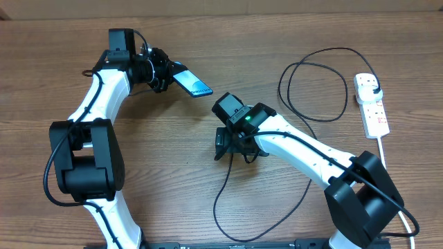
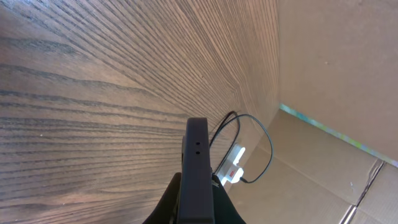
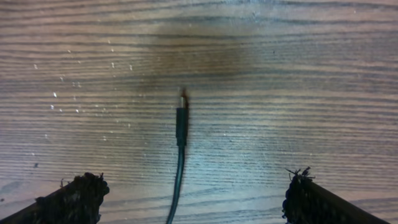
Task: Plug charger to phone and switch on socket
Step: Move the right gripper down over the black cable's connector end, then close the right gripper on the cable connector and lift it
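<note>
Phone [image 1: 194, 84] — clamped edge-on in the closed left gripper [image 1: 169, 74], held out toward mid-table. Charger [image 1: 313, 90]: plug end appears seated in the socket [image 1: 374, 111] at far right, with the cable looped across the table [image 1: 208, 41]. Its connector tip [image 3: 181, 104] lies loose on the wood between the wide-open, empty fingers [image 3: 74, 199] of the right gripper [image 1: 225, 144]. Risks: the thin tip may roll or skew as the jaws close — a crooked hold would likely miss the phone's small port. A tugged cable could drag the socket.
</note>
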`<state>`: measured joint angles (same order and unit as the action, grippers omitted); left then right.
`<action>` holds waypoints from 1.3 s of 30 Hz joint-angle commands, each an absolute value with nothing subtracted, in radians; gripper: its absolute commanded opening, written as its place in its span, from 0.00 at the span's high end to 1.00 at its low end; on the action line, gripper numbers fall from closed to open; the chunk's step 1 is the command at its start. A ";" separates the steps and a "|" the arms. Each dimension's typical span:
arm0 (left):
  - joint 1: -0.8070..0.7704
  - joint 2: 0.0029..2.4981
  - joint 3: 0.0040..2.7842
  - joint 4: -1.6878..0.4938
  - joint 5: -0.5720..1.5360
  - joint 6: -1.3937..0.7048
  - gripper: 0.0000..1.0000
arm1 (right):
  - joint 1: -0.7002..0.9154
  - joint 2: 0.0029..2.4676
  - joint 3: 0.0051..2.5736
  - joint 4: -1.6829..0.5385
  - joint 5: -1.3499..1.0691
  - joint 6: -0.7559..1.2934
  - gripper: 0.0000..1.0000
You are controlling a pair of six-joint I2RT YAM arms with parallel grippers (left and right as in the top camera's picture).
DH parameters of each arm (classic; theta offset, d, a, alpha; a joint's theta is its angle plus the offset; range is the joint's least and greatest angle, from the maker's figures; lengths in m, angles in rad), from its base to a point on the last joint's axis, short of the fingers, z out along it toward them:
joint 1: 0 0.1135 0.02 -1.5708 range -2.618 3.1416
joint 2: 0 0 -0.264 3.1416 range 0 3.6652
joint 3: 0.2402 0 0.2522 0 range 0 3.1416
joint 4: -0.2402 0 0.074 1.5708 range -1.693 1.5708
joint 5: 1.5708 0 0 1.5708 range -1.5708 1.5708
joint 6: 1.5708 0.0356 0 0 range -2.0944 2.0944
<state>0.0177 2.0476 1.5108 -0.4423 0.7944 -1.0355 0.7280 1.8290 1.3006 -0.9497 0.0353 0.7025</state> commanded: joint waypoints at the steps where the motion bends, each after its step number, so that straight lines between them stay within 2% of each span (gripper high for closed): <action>1: 0.020 2.023 1.510 -0.445 0.813 -1.010 0.96 | 0.730 1.848 1.321 -0.933 0.056 0.707 0.06; 14: 0.020 2.023 1.510 -0.445 0.831 -1.017 0.96 | 0.735 1.929 1.321 -0.887 0.032 0.707 0.10; 22: 0.020 2.023 1.510 -0.445 0.831 -1.017 0.96 | 0.738 1.972 1.321 -0.888 0.028 0.706 0.19; 39: 0.020 2.023 1.510 -0.446 0.832 -1.017 0.96 | 0.740 2.005 1.322 -0.880 0.013 0.699 0.62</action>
<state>0.0177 2.0476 1.5108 -0.4488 0.7959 -1.0359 0.7341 1.9873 1.3018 -0.8845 0.0196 0.7033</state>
